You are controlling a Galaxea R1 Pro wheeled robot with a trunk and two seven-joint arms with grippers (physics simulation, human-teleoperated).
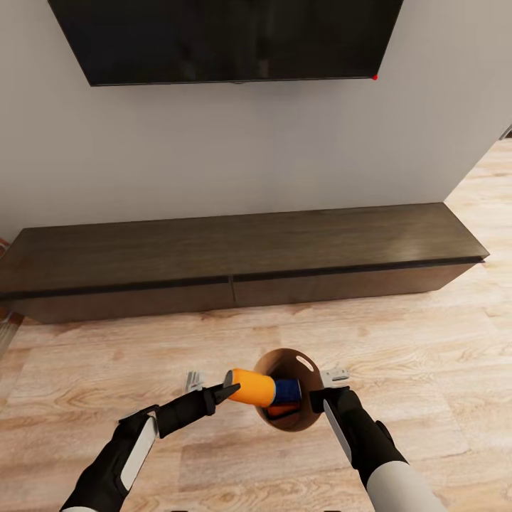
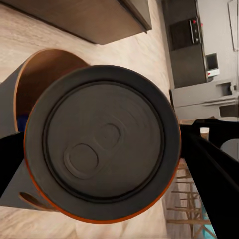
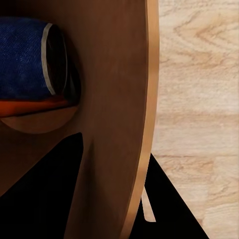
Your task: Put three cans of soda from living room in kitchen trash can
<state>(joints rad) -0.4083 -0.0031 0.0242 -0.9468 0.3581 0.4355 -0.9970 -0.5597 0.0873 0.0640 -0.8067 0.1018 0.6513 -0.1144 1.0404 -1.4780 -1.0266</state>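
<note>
Setting: living room, pale plank floor (image 1: 427,341); long dark low cabinet (image 1: 242,259) along the far wall under a black TV (image 1: 227,39).
Left gripper (image 1: 231,390): jaws clamped on an orange can (image 1: 250,387), held on its side, its far end at the bin's mouth.
Left wrist view: dark grey top of the orange can (image 2: 102,152) faces the camera; dark fingers (image 2: 209,164) flank it; bin rim (image 2: 37,74) behind the can.
Right gripper (image 1: 321,395): jaws closed on the rim of the trash can (image 1: 299,419), which is held off the floor, tilted with its mouth toward the left arm.
Bin contents: blue can (image 1: 287,389) and a second orange can (image 1: 283,410) inside, blue above orange; blue can (image 3: 25,57) also seen by the right wrist camera.
Hand-hole (image 1: 306,363): oval, at the far rim.
</note>
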